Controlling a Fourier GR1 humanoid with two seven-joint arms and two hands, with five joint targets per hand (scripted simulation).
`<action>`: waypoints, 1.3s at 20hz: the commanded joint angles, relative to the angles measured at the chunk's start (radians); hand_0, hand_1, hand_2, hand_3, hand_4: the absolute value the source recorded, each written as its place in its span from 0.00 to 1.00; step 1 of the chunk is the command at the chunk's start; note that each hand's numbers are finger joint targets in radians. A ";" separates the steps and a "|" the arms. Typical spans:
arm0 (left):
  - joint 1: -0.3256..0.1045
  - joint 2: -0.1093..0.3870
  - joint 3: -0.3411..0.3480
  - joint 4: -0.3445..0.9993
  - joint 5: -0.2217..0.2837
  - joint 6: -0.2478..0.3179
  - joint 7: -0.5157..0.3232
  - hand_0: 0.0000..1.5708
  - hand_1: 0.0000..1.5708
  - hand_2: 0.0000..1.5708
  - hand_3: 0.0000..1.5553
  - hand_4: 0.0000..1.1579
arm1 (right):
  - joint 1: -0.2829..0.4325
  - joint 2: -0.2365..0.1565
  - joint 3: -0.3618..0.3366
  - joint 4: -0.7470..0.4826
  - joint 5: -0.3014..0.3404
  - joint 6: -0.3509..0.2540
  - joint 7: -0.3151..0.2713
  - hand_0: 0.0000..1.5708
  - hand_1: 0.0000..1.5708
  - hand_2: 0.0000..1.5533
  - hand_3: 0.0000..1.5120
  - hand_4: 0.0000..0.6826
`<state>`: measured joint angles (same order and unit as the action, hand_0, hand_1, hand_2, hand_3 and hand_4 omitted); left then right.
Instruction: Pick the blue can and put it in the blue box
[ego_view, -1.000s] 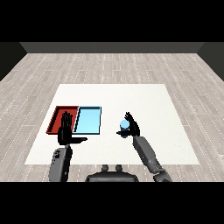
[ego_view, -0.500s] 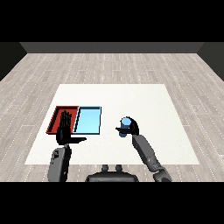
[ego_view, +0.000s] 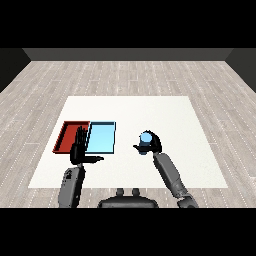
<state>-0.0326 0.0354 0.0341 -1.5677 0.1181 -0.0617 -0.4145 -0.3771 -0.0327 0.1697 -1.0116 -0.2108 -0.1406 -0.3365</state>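
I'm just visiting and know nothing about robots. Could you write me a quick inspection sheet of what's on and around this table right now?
Surface: white table, square top, seen from above.
Job's things: small blue cylindrical can, to the right of the trays and not in either; flat light blue tray with nothing in it.
Clutter: flat red tray lying directly left of the blue one, their sides touching.
Hands: right hand curled round the can; left hand open, fingers straight and pointing away, over the near edge of the red tray, holding nothing.
Cables: nothing seen.
Surroundings: grey wood-plank floor all round the table, dark wall behind.
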 joint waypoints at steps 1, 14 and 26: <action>0.034 -0.034 -0.054 0.032 -0.064 0.027 -0.033 0.00 0.00 0.00 0.00 0.00 | 0.025 0.014 0.017 -0.117 0.039 -0.030 0.064 0.94 0.94 0.94 0.93 0.94; -0.066 -0.035 -0.147 0.116 0.007 0.029 0.058 0.00 0.00 0.00 0.00 0.00 | -0.013 0.028 0.025 -0.273 0.086 0.015 0.053 0.91 0.91 0.92 0.93 0.96; -0.186 -0.035 -0.341 0.217 0.022 0.219 0.070 0.00 0.00 0.00 0.00 0.00 | -0.082 0.033 0.061 -0.236 0.055 -0.031 0.076 0.91 0.91 0.93 0.93 0.98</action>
<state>-0.2010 0.0007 -0.2107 -1.3515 0.1298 0.0698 -0.3455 -0.4604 -0.0006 0.2070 -1.2201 -0.1525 -0.1584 -0.2835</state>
